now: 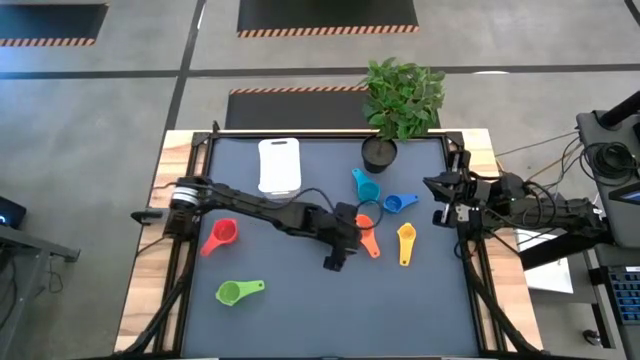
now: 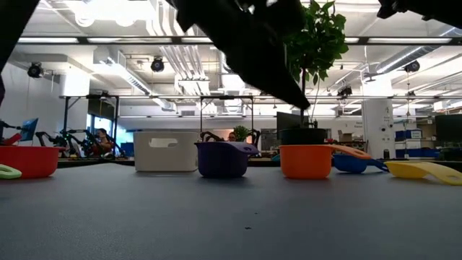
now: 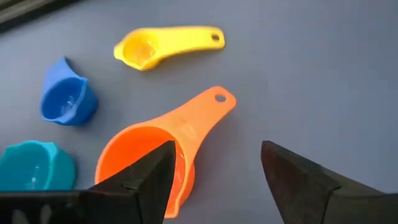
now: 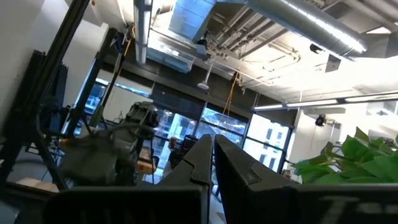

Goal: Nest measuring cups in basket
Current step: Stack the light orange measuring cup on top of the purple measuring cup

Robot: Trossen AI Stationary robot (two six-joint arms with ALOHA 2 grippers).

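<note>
Only the low view shows a purple cup (image 2: 222, 159) standing beside the orange cup (image 3: 158, 155), a round scoop with a flat holed handle lying mid-table, over which the left gripper (image 3: 214, 177) spreads wide, empty, one finger (image 3: 146, 180) overlapping its rim.

Grey concrete floor (image 1: 90, 150); exposed ceiling ducts (image 4: 280, 25) overhead.

High cam looked straight down on my table (image 1: 300, 300), low cam sat level at tabletop, both sharing the orange cup (image 1: 368, 225).
</note>
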